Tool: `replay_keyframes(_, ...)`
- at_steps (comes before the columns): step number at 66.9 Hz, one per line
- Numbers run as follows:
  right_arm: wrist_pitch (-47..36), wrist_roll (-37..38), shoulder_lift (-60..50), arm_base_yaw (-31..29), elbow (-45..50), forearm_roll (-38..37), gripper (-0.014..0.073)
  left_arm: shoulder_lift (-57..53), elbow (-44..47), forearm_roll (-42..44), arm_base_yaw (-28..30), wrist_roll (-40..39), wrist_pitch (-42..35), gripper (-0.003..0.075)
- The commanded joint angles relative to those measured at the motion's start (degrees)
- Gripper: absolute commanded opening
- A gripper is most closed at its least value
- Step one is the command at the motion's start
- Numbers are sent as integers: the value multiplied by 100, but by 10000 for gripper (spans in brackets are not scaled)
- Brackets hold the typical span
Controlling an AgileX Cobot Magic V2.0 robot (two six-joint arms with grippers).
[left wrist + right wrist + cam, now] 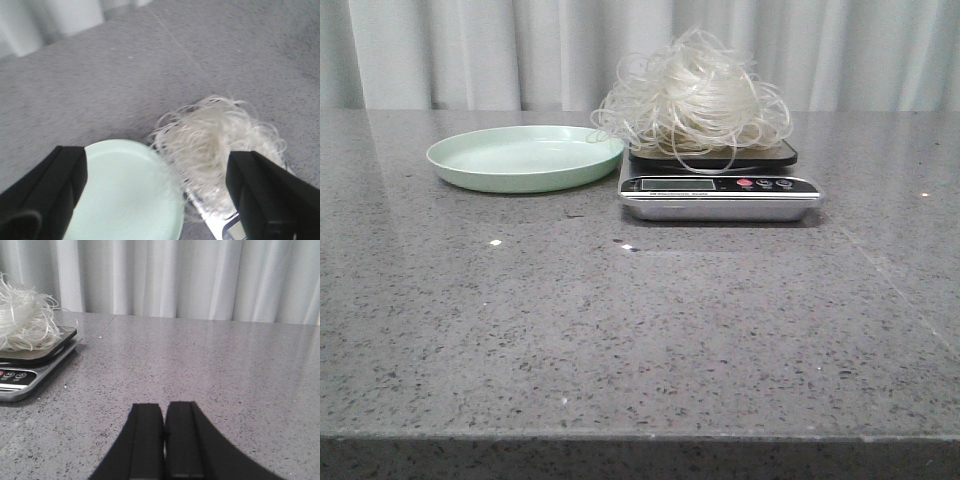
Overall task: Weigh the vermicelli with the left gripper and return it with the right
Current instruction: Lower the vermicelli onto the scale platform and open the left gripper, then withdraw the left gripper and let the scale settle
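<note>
The vermicelli [692, 97] sits on the dark platform of the scale [720, 195], piled high, with loose strands hanging over the platform's edges. The scale's display and buttons face the front camera; the reading is too small to make out. A pale green plate [525, 157] lies just beside the scale on its left, its rim close to or touching the scale's corner; nothing lies on it.

In the left wrist view the vermicelli [217, 142] lies between the 2 fingers but beyond their tips, nearer the finger on the scale's side. The left gripper [155, 192] is spread wide and holds nothing; its fingers [47, 192] hover above the plate [125, 192] and the scale.

The right gripper [164, 440] has its 2 fingers [145, 440] pressed together with nothing between them, low over the grey speckled table [210, 370]. The scale [25, 375] and vermicelli [22, 317] stand well apart from these fingertips, ahead and off to one side.
</note>
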Motion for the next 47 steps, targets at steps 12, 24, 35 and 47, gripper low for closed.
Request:
replay_keyframes(12, -483, -44, -94, 19, -75, -36, 178, -1793, 1830, -231, 792, 401, -682, 617)
replay_keyframes(24, -483, -44, -94, 19, -75, -36, 178, -3055, 3827, -284, 983, 722, -1918, 617)
replay_keyframes(35, -483, -44, -94, 19, -75, -36, 178, -4334, 5675, -308, 983, 767, -3289, 617)
replay_keyframes(47, -483, -44, -94, 19, -75, -36, 178, -5648, 7404, -390, 983, 767, -4268, 617)
